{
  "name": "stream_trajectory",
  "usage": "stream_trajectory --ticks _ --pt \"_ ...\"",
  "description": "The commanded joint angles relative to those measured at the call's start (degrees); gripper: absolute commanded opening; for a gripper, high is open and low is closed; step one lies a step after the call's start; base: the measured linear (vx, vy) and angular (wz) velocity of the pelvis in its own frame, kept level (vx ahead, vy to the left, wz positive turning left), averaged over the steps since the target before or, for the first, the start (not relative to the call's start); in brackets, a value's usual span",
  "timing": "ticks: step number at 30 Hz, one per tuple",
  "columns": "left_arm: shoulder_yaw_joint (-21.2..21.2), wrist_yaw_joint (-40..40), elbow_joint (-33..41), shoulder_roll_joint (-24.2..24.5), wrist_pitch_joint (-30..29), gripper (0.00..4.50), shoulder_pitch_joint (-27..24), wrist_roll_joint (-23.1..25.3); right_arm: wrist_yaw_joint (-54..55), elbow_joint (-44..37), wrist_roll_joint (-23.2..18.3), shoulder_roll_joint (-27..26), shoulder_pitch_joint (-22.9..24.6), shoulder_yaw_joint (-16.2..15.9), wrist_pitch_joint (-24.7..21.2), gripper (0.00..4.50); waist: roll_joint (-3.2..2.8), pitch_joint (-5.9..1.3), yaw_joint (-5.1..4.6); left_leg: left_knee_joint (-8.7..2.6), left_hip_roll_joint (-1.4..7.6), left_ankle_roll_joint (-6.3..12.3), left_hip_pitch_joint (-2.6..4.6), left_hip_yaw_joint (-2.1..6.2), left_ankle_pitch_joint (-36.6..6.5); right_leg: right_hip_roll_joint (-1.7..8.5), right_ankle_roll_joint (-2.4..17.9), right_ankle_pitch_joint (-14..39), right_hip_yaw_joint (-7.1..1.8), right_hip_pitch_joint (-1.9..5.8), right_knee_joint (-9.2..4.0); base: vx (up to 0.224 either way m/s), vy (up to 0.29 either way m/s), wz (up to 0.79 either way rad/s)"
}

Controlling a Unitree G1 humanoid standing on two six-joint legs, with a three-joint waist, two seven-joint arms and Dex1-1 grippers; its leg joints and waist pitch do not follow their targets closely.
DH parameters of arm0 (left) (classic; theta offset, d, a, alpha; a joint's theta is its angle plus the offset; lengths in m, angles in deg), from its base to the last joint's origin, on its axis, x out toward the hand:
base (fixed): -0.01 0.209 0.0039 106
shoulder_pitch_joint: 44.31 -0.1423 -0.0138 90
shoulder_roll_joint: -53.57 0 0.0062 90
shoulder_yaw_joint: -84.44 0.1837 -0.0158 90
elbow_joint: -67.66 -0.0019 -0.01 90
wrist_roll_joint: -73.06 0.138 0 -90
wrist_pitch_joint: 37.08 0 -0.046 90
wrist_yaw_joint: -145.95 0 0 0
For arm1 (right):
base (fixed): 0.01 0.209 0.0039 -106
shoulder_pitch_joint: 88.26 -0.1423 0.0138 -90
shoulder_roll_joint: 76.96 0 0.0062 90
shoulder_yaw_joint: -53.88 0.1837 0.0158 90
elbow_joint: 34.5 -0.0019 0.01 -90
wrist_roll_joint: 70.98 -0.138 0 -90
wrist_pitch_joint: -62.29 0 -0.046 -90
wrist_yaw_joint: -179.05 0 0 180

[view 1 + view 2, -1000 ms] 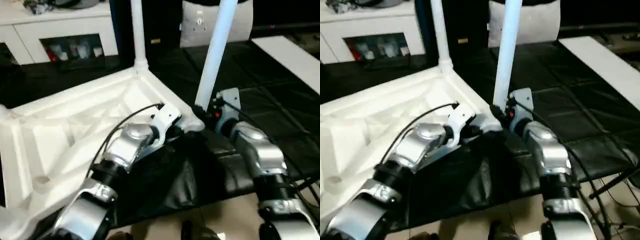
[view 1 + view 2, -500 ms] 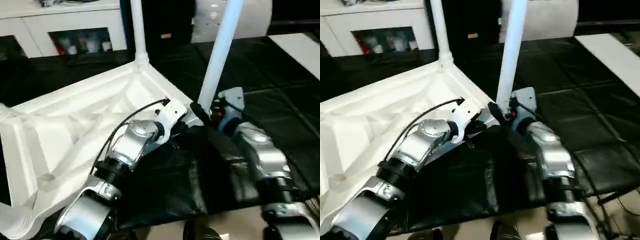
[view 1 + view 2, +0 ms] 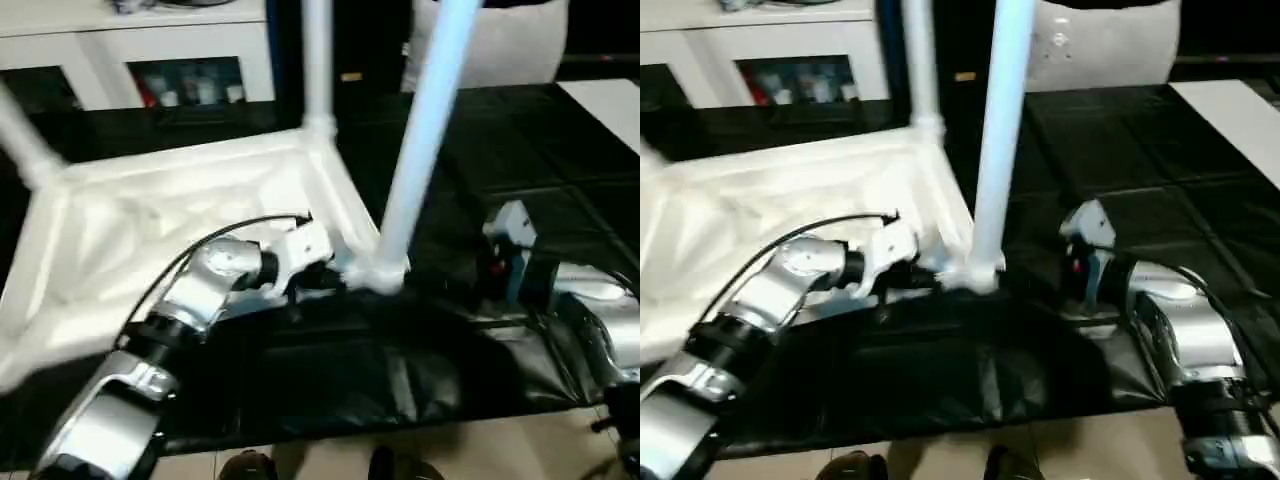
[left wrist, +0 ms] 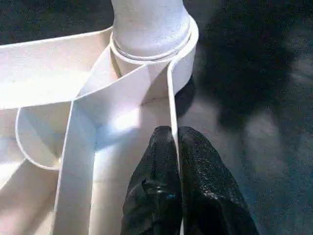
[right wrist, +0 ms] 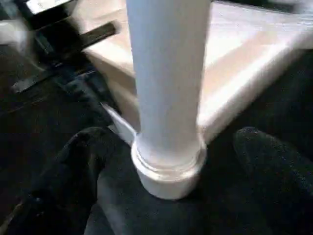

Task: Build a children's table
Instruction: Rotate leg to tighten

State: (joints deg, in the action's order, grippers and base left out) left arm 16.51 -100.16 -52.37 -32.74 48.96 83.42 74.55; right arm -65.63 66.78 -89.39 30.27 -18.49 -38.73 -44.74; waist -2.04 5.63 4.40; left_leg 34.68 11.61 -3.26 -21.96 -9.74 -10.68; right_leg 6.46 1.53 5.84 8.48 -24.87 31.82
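Left gripper (image 4: 176, 161) clamped on the thin rim wall of the children's table (image 3: 180, 215), just beside the corner socket (image 4: 151, 49). Right gripper (image 5: 171, 196) spread wide apart, near the upright leg (image 5: 168, 73), not touching. Table upside down on the black work surface (image 3: 520, 140), legs up.

Near leg (image 3: 420, 140) upright between arms; black surface (image 3: 560, 170) right of it open.

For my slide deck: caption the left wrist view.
Left gripper pinching the upturned children's table rim beside a seated leg.
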Motion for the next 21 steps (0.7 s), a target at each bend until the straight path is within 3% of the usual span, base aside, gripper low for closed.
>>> stream_trajectory --ticks 1,5,8,21 --pt "2.9 -6.1 3.3 0.9 2.8 0.0 -0.1 -0.4 -4.6 -2.5 -1.0 1.5 0.4 -1.8 -0.5 4.44 1.11 -5.07 0.01 -3.96 1.55 5.12 1.06 0.18 -13.1 2.38 6.7 27.4 -2.64 4.07 -4.22 0.0 0.0 0.0" --pt "4.2 -11.3 4.7 2.3 4.6 0.0 -0.8 -1.6 -9.9 -3.7 -2.6 2.9 0.7 -3.6 -2.1 4.28 1.09 -5.08 0.9 -4.0 1.72 4.72 1.27 0.05 -13.0 2.53 7.3 26.9 -2.95 3.82 -4.04 0.0 0.0 0.0" --pt "5.1 -14.5 6.4 3.3 5.2 0.0 -1.4 -2.5 -12.6 -3.7 -3.1 3.2 0.1 -5.1 -2.7 4.07 1.23 -5.16 1.07 -4.09 1.84 4.54 0.95 0.13 -12.2 2.6 7.7 25.7 -3.09 4.07 -3.61 0.0 0.0 0.0" --pt "5.2 -16.5 7.1 3.8 6.2 0.0 -1.5 -2.7 -17.5 -3.6 -3.8 4.2 -1.0 -7.6 -5.1 2.89 1.67 -5.14 1.13 -3.92 1.56 4.18 0.76 0.01 -11.2 2.57 6.7 27.2 -3.13 4.09 -3.72 0.0 0.0 0.0"
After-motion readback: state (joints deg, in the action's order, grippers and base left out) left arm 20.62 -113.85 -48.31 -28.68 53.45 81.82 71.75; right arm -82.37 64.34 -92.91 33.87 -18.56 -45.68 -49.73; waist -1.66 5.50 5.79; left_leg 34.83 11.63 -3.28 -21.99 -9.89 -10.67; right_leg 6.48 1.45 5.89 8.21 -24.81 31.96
